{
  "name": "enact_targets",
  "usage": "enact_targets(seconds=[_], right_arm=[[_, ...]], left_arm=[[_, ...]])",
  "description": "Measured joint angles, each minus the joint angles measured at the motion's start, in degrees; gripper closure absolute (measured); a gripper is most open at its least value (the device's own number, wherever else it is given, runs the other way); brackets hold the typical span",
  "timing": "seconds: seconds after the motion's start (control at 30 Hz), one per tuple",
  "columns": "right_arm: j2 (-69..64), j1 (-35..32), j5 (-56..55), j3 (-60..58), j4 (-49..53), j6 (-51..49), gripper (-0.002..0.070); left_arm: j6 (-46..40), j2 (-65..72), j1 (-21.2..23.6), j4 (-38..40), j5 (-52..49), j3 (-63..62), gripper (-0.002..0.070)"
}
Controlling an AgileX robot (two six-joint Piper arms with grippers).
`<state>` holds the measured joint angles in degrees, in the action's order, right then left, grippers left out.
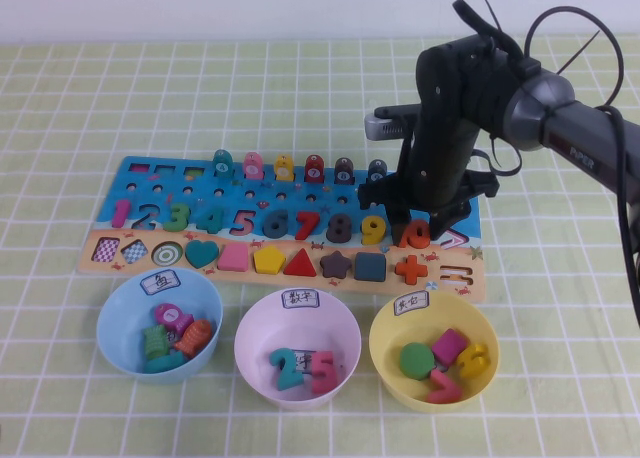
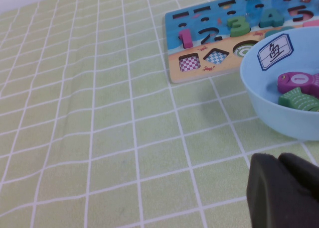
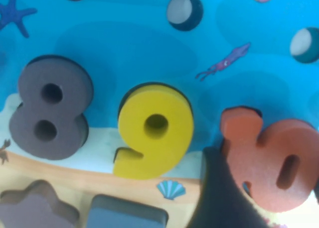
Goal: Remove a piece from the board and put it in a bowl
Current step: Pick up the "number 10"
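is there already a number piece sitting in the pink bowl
Yes, the pink bowl holds number pieces, including a teal 2, while the right gripper hangs over the board.

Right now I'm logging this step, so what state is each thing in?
Orange 10: tilted, partly lifted from its slot, right gripper around it.
Yellow 9: seated in the board.
Pink bowl: upright, holding number pieces.
Blue bowl: upright, holding fish pieces.
Yellow bowl: upright, holding shapes and numbers.
Left gripper: hovering beside the blue bowl, holding nothing.
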<state>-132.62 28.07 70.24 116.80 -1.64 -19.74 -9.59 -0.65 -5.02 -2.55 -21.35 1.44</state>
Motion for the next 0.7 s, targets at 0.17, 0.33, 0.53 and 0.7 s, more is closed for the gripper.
enact_targets(seconds=[0.17,0.33,0.53,0.7], right_arm=[[0.00,0.00,0.00,0.00,-0.13,0.00,0.0338],[0.00,0.00,0.00,0.00,-0.13,0.21,0.0338],[0.60,0.00,-0.05,0.00,0.23,1.10,0.0338],[2.37,0.00,-0.05,0.00,0.59,3.01,0.0577]], left_arm=[[0.00,0.00,0.00,0.00,0.00,0.00,0.0680],[0.00,0.00,0.00,0.00,0.00,0.00,0.0680],[0.00,0.00,0.00,0.00,0.00,0.00,0.0680],[0.00,0.00,0.00,0.00,0.00,0.00,0.0680]])
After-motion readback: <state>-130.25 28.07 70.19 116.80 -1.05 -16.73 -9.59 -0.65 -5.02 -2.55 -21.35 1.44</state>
